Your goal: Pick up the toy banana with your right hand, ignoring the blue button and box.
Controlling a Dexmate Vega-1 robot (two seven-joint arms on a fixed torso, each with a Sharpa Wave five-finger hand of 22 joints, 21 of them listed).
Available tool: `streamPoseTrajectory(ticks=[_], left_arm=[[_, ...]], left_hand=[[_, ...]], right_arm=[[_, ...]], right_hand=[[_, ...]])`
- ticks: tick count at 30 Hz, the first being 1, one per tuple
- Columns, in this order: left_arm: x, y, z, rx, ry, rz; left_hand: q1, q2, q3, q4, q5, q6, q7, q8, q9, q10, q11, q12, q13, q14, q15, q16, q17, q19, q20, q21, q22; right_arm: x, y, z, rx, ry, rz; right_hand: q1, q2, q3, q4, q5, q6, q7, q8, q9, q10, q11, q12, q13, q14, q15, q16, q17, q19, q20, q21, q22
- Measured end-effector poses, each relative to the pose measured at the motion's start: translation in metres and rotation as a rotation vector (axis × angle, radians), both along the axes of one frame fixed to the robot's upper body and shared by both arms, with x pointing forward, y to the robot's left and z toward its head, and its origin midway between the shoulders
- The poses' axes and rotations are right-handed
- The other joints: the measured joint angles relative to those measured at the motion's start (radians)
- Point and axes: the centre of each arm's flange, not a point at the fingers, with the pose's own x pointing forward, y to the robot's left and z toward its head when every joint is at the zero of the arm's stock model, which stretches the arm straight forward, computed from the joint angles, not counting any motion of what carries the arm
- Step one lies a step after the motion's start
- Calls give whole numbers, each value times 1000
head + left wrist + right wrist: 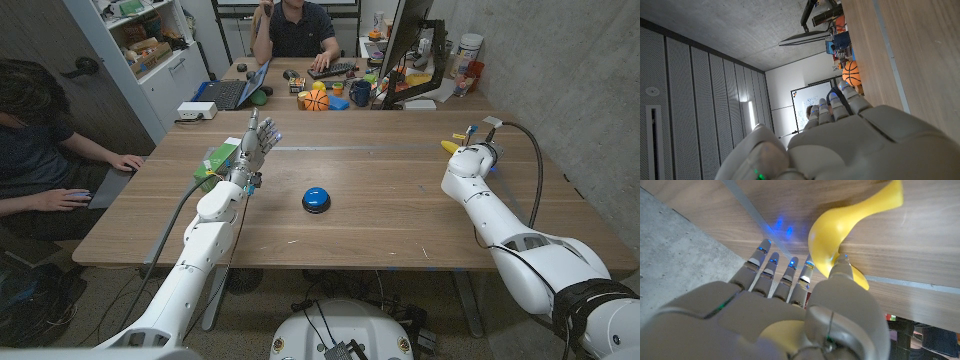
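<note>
While the right hand (790,305) sits at the table's right side, its thumb touches the toy banana (840,235) and the other fingers (771,265) lie straight beside the fruit; whether the banana is actually held cannot be told. Left hand (255,145) stands upright, fingers apart, holding nothing, beside the green box (218,160). Blue button (316,199) sits at table centre, well apart from both hands

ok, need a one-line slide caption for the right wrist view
Right hand closing around the yellow toy banana on the wooden table, seen along the palm of the hand.
</note>
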Motion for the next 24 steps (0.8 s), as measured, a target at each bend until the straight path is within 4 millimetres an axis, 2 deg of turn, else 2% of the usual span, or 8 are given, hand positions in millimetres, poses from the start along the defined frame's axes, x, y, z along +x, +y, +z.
streamPoseTrajectory(ticks=[6, 24], left_arm=[[1, -1, 1, 1, 0, 0], [8, -2, -1, -1, 15, 0]], left_hand=[[0, 0, 0, 0, 0, 0, 0, 0, 0, 0, 0, 0, 0, 0, 0, 0, 0, 0, 0, 0, 0], [0, 0, 0, 0, 0, 0, 0, 0, 0, 0, 0, 0, 0, 0, 0, 0, 0, 0, 0, 0, 0]], right_arm=[[0, 1, 0, -15, -25, -11], [-8, 2, 12, -45, -87, -23]], right_hand=[[28, 3, 14, 3, 4, 34, 35, 21, 5, 30, -20, 8, 0, 24, 0, 0, 0, 18, -11, 8, 0], [46, 1, 15, 4, 4, 34, 35, 25, 5, 38, -18, 8, 0, 29, -5, 0, 0, 19, -9, 8, 0]])
